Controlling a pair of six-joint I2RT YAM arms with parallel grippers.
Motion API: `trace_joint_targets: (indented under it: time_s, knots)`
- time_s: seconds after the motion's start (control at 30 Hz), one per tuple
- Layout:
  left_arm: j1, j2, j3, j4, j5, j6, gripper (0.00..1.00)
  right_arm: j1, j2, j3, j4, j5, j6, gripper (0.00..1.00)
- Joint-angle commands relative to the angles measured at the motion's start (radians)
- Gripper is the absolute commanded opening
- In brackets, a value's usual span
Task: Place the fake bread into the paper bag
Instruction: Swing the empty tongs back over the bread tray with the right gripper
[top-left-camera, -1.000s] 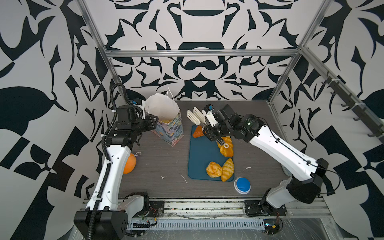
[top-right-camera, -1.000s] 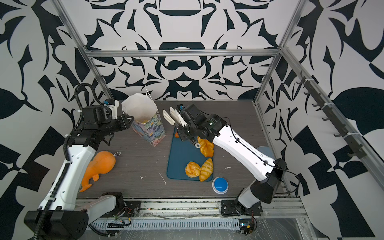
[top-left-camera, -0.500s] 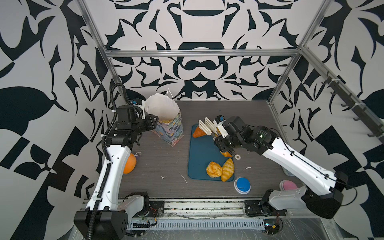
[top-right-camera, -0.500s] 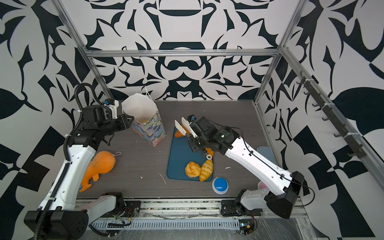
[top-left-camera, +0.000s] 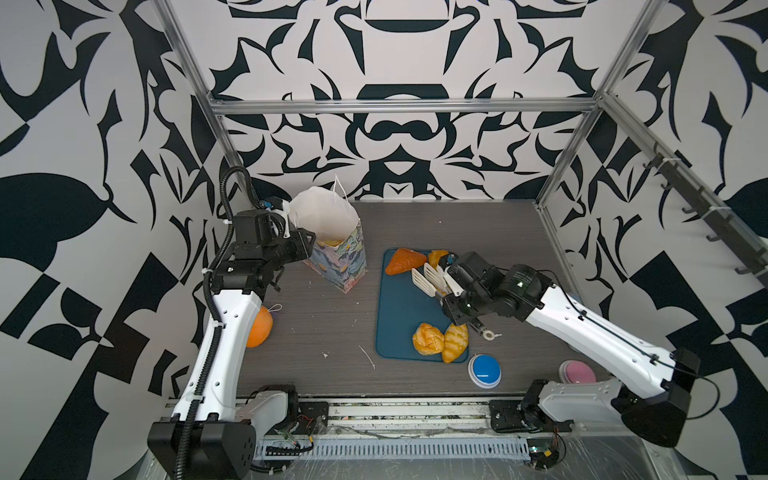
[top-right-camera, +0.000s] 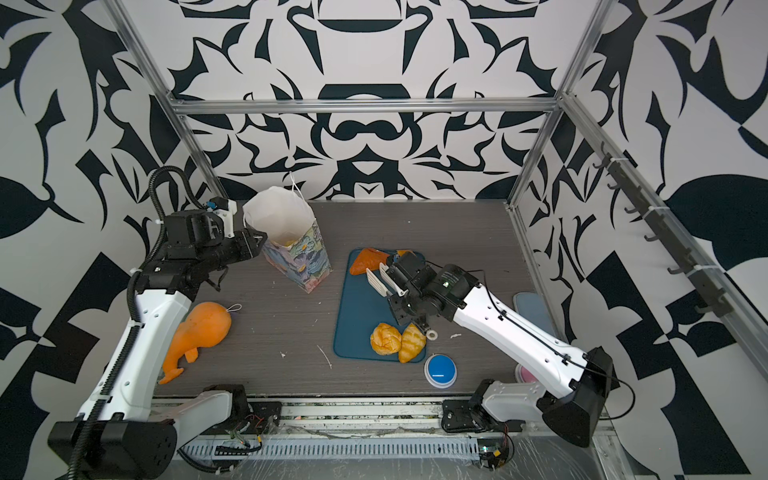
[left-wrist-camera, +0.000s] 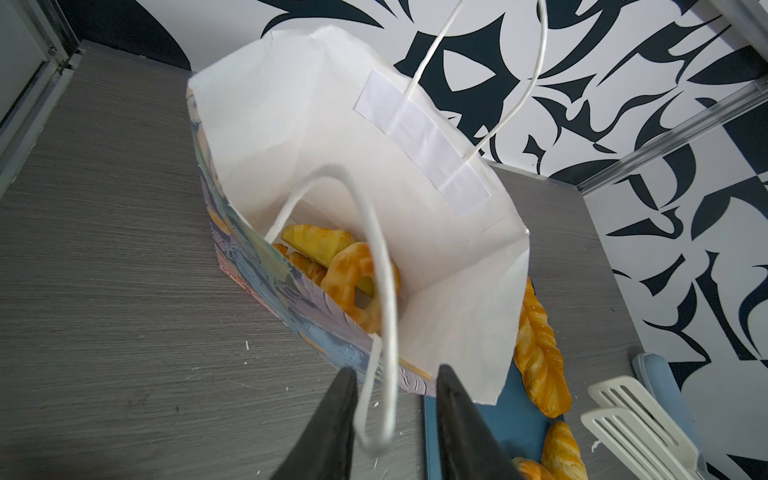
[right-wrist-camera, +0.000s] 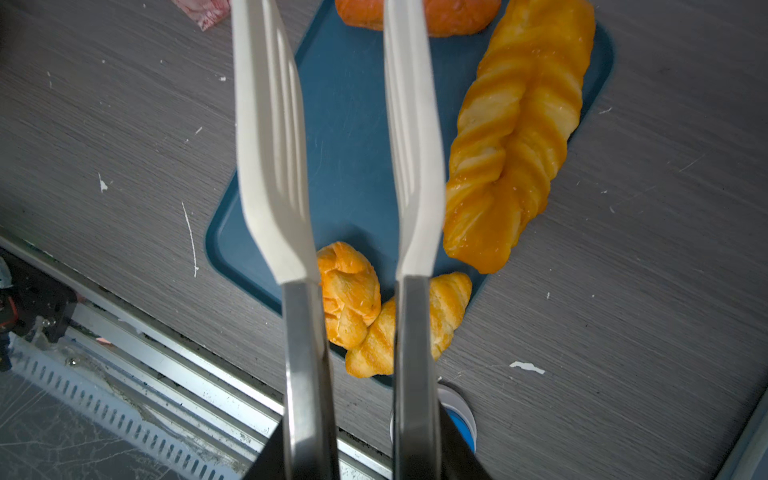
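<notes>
partly done. the paper bag (top-left-camera: 332, 224) stands just ahead of the left claw (left-wrist-camera: 395, 374), whose fingers (left-wrist-camera: 332, 419) stand apart around its loose handle (left-wrist-camera: 388, 332); a ring (left-wrist-camera: 353, 278) and other fake bread (left-wrist-camera: 316, 243) lie inside. the right claw (right-wrist-camera: 361, 457) pinches empty, parted tongs (right-wrist-camera: 270, 145); below them a braided loaf (right-wrist-camera: 515, 137), triangle (top-left-camera: 405, 261), bun (right-wrist-camera: 349, 291) and croissant (right-wrist-camera: 449, 307) wait on the tray (top-left-camera: 395, 307).

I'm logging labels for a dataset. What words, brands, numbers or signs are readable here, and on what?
No text here can be read.
Leafy print only on the paper bag, no words.
A faint white mark on the blue button, too small to read.
Nothing on the tongs, the bread or the mat.
</notes>
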Motion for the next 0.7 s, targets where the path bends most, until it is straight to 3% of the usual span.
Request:
trace_joint_targets:
  time_s: [0.0,0.67]
  knots:
    - [0.003,-0.006,-0.004,-0.006,-0.001,0.0,0.36,0.006,-0.029,-0.021,-0.021,-0.02,0.018,0.41]
    - [0.005,0.009,-0.003,-0.009,-0.005,-0.002,0.35,0.009,-0.12,-0.163,-0.124,-0.137,0.03,0.41]
